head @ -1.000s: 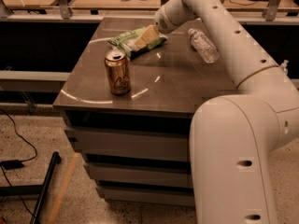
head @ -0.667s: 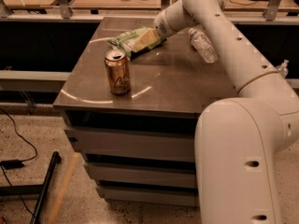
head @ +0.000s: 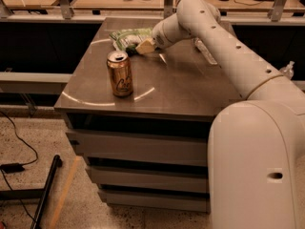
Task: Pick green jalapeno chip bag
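The green jalapeno chip bag (head: 126, 36) lies flat at the far middle of the grey-brown table (head: 181, 85). It is light green and white with darker edges. My gripper (head: 144, 46) is at the bag's right end, low over the table and touching or just over the bag; it hides that end. The white arm reaches in from the right across the table.
A bronze soda can (head: 119, 73) stands upright in front of the bag, near the table's left front. A clear water bottle (head: 208, 56) lies behind the arm, mostly hidden. Drawers sit below the table. A cluttered bench runs along the back.
My gripper has moved left and down onto the bag's right end. The arm has swung left and now covers most of the water bottle. The can has not moved.
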{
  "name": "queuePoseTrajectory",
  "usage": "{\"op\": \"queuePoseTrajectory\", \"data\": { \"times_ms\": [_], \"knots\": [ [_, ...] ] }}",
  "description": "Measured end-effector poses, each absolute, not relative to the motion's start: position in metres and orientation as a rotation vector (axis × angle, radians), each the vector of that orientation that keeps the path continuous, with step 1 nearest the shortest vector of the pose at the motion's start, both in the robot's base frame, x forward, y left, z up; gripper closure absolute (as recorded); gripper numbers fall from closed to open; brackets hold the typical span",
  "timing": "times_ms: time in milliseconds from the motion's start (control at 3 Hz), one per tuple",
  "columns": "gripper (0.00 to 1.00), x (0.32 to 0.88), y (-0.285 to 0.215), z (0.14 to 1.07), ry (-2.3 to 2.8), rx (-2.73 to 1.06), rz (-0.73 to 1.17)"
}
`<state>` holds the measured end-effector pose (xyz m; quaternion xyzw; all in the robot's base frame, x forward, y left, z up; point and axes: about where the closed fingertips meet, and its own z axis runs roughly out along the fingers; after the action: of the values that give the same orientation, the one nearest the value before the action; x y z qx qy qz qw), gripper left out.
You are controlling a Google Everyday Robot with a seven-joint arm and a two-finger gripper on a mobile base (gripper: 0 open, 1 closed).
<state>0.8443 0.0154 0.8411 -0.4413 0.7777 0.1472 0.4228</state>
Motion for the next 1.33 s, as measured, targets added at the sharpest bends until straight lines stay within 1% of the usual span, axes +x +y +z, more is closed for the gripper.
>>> {"op": "queuePoseTrajectory", "data": {
  "times_ms": [333,667,1000,1333],
  "knots": [
    [0.88,0.843,0.016,0.840,1.954,-1.108,0.360],
    [1.00,0.843,0.016,0.841,1.954,-1.108,0.360],
    [1.00,0.821,-0.003,0.865,1.933,-1.154,0.371],
    [1.00,0.788,-0.040,0.902,1.883,-1.187,0.395]
  ]
}}
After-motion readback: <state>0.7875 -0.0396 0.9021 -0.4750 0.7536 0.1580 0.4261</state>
